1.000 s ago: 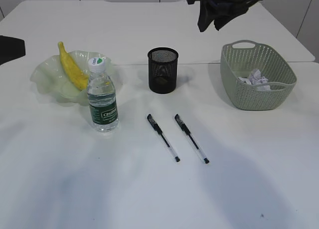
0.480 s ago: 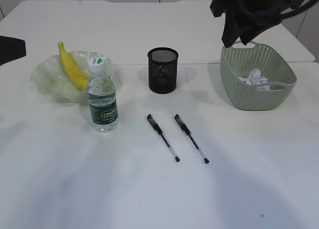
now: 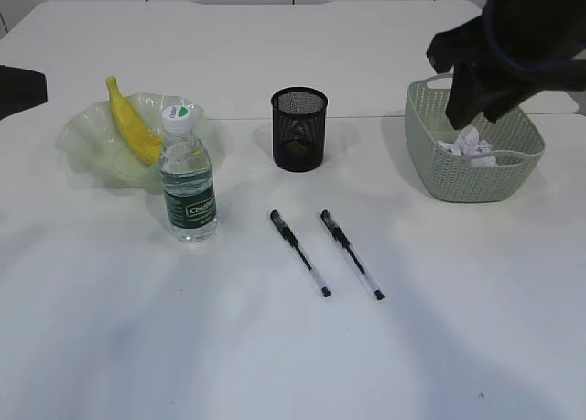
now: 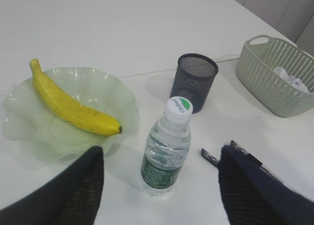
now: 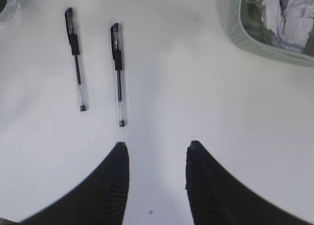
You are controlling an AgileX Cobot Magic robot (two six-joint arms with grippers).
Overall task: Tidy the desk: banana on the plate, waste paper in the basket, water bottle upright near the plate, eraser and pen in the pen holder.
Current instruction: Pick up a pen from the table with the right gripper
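White tabletop (image 3: pixel 183 347) fills the near ground, and on it two clear-barrelled pens with black caps (image 3: pixel 299 253) lie side by side, untouched, with the second pen (image 3: pixel 352 254) just to the right of the first. Behind them on the left, the clear plastic water bottle with the green label (image 3: pixel 189 177) stands upright, close against the pale green wavy-edged glass plate (image 3: pixel 87 150), where the yellow banana (image 3: pixel 131 123) already rests. The black mesh pen holder (image 3: pixel 299 129) stands in the middle; I cannot make out an eraser inside it or anywhere else. Farther right, the grey-green perforated plastic basket (image 3: pixel 430 168) holds the crumpled white waste paper (image 3: pixel 469 144). What has changed in the last second is the right arm: its dark bulk has swung from above the far edge near the holder across to the right and lower, and now hangs over the basket. Nothing on the desk moved with it, so I take only the pens to be outstanding. The right wrist camera shows what the room view hides, the right gripper (image 5: pixel 157 151) with jaws parted and nothing between them, looking down on bare table just beyond the pen tips. The left wrist view likewise shows the left gripper (image 4: pixel 159 176) spread wide and empty, hovering near the bottle, while from the room only a dark sliver of that arm shows at the left edge.
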